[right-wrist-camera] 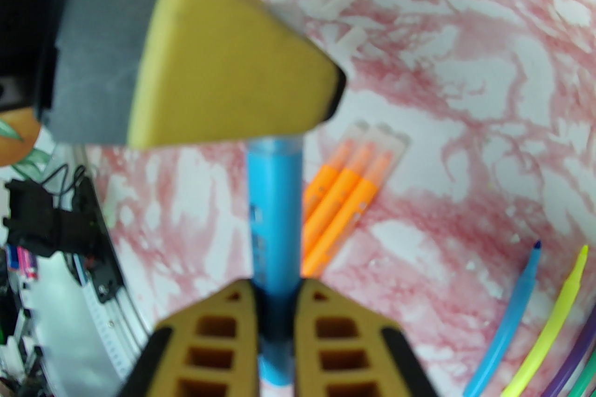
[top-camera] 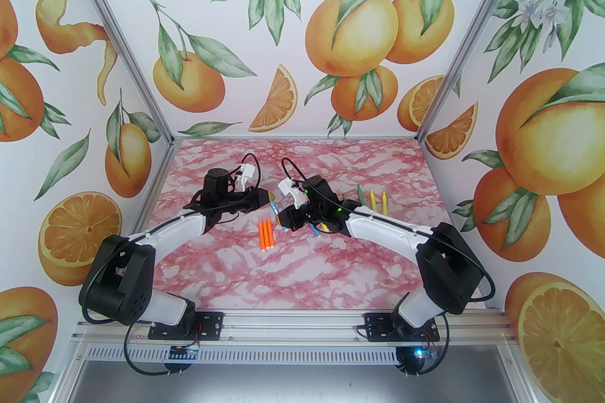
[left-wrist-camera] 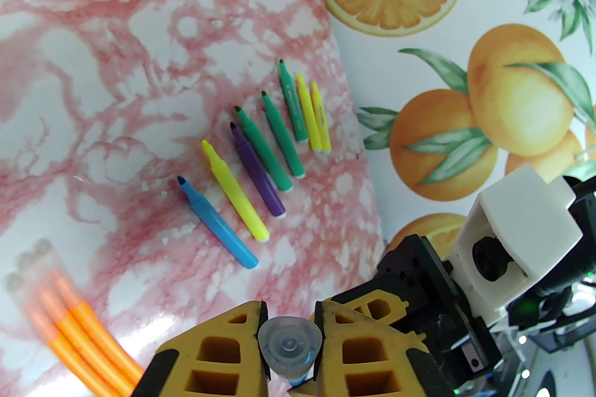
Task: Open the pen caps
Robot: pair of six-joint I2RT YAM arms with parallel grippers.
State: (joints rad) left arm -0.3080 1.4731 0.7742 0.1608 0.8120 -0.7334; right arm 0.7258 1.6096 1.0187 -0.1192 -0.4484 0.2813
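Above the middle of a pink marbled table (top-camera: 331,269), two robot arms meet tip to tip, sharing one blue pen (top-camera: 274,208) that is held clear of the surface. The left gripper (top-camera: 269,195) is clamped on the pen's cap (left-wrist-camera: 289,344), a pale, see-through end piece pinched between its yellow fingers (left-wrist-camera: 251,330) (the left wrist camera looks straight onto the cap's round end). The right gripper (top-camera: 284,218) has its jaws closed against the blue barrel, one finger pressing each side, as the right wrist camera shows. In that view the barrel runs away from the right gripper and disappears behind the left gripper's yellow finger (right-wrist-camera: 233,74), so it is not possible to tell whether the cap sits fully on the pen.

On the table just beside the grippers, toward the near edge, three orange pens (top-camera: 265,235) lie side by side and touching, with pale caps (right-wrist-camera: 382,137) on. Farther right, eight uncapped pens (left-wrist-camera: 258,174) lie in a loose slanted row with their bare tips showing: one blue, one yellow, one purple, three green and two more yellow.
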